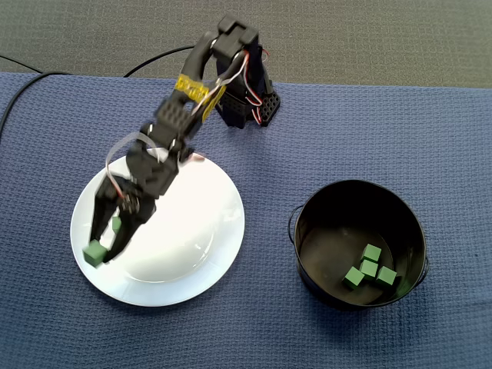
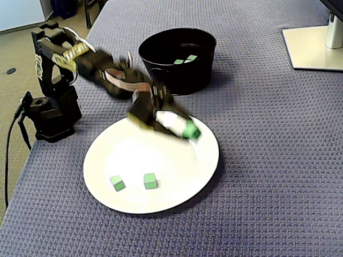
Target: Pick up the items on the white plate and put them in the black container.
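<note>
Green cubes (image 2: 150,181) near gripper (image 2: 188,131) on white plate (image 2: 177,176); black container (image 2: 161,59) apart.

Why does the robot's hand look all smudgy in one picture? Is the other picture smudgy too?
Side fixed view: the gripper and arm are smeared by motion blur, while the plate and its two loose cubes look sharp. Top-down fixed view: the gripper is slightly blurred too, and the plate's middle is washed out by glare.
</note>
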{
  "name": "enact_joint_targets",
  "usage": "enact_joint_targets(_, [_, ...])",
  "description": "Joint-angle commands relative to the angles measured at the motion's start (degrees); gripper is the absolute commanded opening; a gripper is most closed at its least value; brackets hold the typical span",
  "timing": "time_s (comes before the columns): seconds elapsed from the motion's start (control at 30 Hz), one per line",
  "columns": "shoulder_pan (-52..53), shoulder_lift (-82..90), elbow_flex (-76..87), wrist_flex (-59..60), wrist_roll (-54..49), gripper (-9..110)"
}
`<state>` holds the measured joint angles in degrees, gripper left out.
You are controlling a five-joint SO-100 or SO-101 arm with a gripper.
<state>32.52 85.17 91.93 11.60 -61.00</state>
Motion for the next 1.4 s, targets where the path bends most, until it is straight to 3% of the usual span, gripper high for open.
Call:
enact_joint_targets(0.0, [-4.8, 13.1, -22.8, 24.3, 19.6, 0])
enact_joint_targets(0.1, [-12.8, 18.2, -32.2, 41.4, 23.8, 0])
enact_joint_targets(0.2, [-24.0, 21.7, -34.9, 49.7, 29.1, 0])
enact_joint_targets(0.47, [-51.0, 20.7, -28.9, 53.9, 50.7, 0])
enact_joint_targets(0.73, [-64.7, 10.7, -11.4, 50.2, 66.4, 0])
enact_joint_targets(1.0, [-64.4, 5.2, 1.1, 41.4, 68.6, 2])
enact_joint_targets(1.1, [-64.2, 5.6, -0.2, 43.4, 68.6, 36])
enact_joint_targets(1.2, [-63.5, 7.7, -5.4, 49.7, 67.9, 46])
enact_joint_targets(1.27, [-62.7, 9.8, -12.5, 56.7, 63.1, 48])
enact_joint_targets(1.37, [-60.1, 12.6, -27.4, 70.8, 46.1, 47])
